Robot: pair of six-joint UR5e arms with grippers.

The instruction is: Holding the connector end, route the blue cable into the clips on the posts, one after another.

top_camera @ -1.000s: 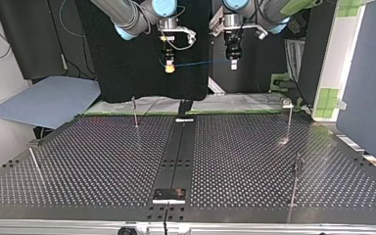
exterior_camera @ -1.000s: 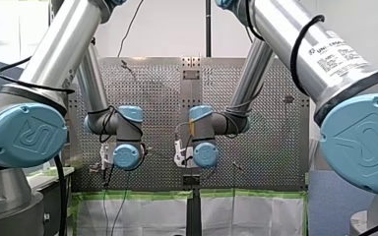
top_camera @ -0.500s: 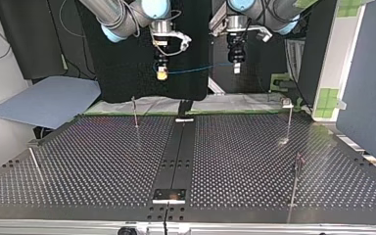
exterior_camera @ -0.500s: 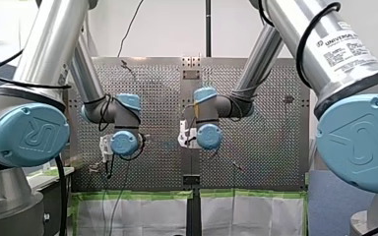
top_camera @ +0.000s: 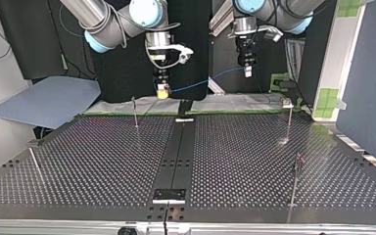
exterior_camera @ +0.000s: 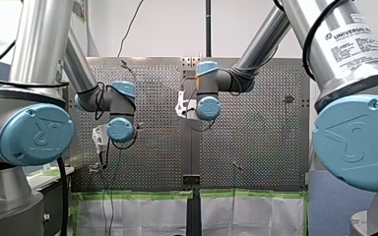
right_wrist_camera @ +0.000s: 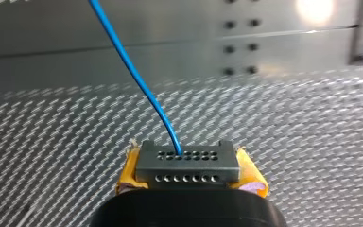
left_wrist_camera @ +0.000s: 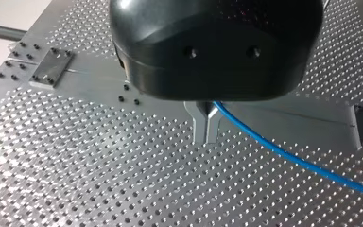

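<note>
Above the far edge of the perforated surface (top_camera: 103,161), my right tool (right_wrist_camera: 187,176) clamps the grey connector (right_wrist_camera: 186,163) and my left tool (left_wrist_camera: 207,128) pinches the blue cable (left_wrist_camera: 288,156) strung between them, clear of every clip, so I judge the next move is lowering that span into the nearby post (top_camera: 135,111).

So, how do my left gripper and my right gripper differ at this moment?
In the top view, my right gripper hangs lower than my left gripper. My right gripper has yellow pads; my left gripper has bare metal fingers. My right gripper clamps the grey connector; my left gripper pinches the blue cable itself. Both are shut and hold the same cable above the table.
</note>
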